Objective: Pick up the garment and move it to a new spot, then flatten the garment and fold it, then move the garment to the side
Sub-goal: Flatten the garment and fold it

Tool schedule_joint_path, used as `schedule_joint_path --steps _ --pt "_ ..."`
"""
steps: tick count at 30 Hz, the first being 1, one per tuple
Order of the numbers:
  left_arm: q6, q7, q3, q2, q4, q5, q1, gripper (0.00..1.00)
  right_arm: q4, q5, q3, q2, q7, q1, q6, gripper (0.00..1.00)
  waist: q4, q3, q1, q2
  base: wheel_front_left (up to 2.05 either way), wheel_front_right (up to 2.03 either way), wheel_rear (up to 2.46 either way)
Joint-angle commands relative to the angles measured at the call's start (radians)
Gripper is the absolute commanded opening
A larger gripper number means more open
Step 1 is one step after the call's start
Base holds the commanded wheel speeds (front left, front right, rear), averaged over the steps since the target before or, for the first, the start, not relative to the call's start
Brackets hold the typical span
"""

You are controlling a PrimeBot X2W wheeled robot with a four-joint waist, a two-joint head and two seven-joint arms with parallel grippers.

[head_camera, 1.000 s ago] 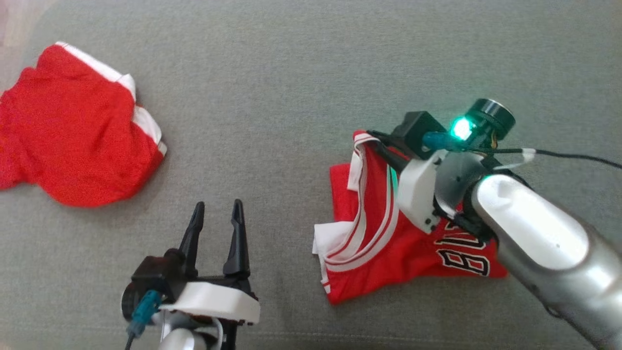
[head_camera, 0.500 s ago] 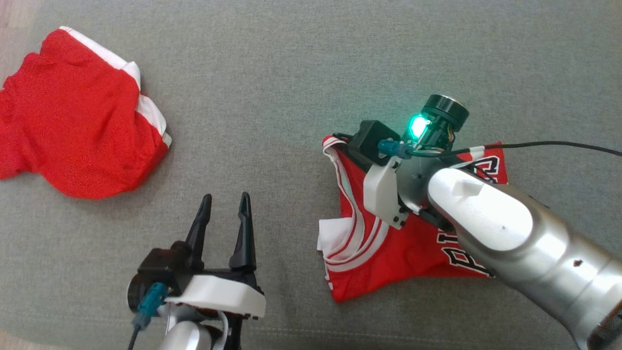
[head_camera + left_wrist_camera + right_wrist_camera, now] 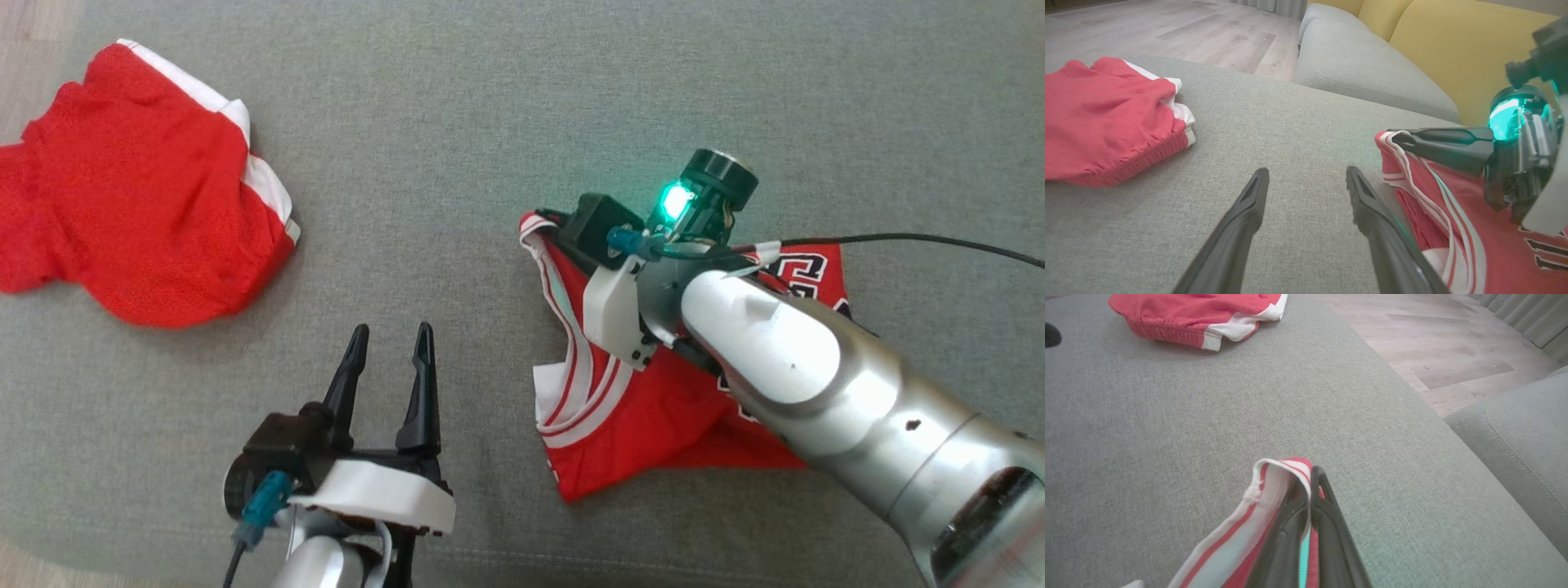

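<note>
The right gripper (image 3: 1311,481) is pinching the red jersey (image 3: 637,425) by its striped trim, perhaps an armhole edge, with its jaws clenched on the cloth. It is holding that edge raised while the rest is lying crumpled on the grey sofa cushion (image 3: 457,122), right of centre. The left gripper (image 3: 390,331) is hovering near the jersey, jaws spread and empty. Red shorts (image 3: 139,204) are lying well apart, far left.
</note>
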Motion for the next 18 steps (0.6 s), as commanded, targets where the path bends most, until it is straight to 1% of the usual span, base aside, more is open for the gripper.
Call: schedule_joint_path --steps 1,2,3,4,5,7,10,15,18 --pt "0.005 -0.012 0.022 -0.003 -0.024 -0.010 -0.029 1.00 -0.011 0.002 0.004 0.023 -0.014 -0.001 0.007 0.11 0.000 0.000 0.0000 0.0000 0.00 0.00 0.00" --pt "0.006 -0.012 0.023 -0.003 -0.023 -0.010 -0.029 1.00 -0.006 0.005 0.014 0.025 -0.018 0.001 0.007 0.15 -0.001 0.001 0.0000 0.0000 0.00 0.00 0.00" --pt "0.006 -0.012 0.023 -0.003 -0.023 -0.011 -0.029 1.00 -0.001 0.012 0.021 0.027 -0.022 0.002 0.007 0.26 -0.002 0.001 0.0000 0.0000 0.00 0.00 0.00" --pt "0.007 -0.012 0.024 -0.003 -0.022 -0.011 -0.029 1.00 0.002 0.017 0.034 0.027 -0.026 0.003 0.007 0.84 -0.005 0.000 0.0000 0.0000 0.00 0.00 0.00" --pt "0.008 -0.012 0.026 -0.003 -0.022 -0.012 -0.028 1.00 0.005 0.022 0.048 0.026 -0.025 0.003 0.007 1.00 -0.008 -0.001 0.0000 0.0000 0.00 0.00 0.00" --pt "0.009 -0.012 0.032 -0.003 -0.021 -0.011 -0.026 1.00 0.006 0.045 0.063 0.024 -0.020 0.007 0.007 1.00 -0.017 -0.006 0.0000 0.0000 0.00 0.00 0.00" --pt "0.009 -0.012 0.047 -0.003 -0.020 -0.008 -0.019 1.00 -0.011 0.074 0.035 0.014 -0.042 0.018 0.007 1.00 -0.036 -0.022 0.0000 0.0000 0.00 0.00 0.00" --pt "0.010 -0.012 0.085 -0.003 -0.022 0.005 0.011 1.00 -0.081 0.100 -0.106 -0.022 -0.079 0.083 0.007 1.00 -0.087 -0.065 0.0000 0.0000 0.00 0.00 0.00" --pt "0.009 -0.012 0.107 -0.003 -0.026 0.012 0.035 1.00 -0.138 0.089 -0.231 -0.066 -0.078 0.157 0.007 1.00 -0.119 -0.093 0.0000 0.0000 0.00 0.00 0.00"
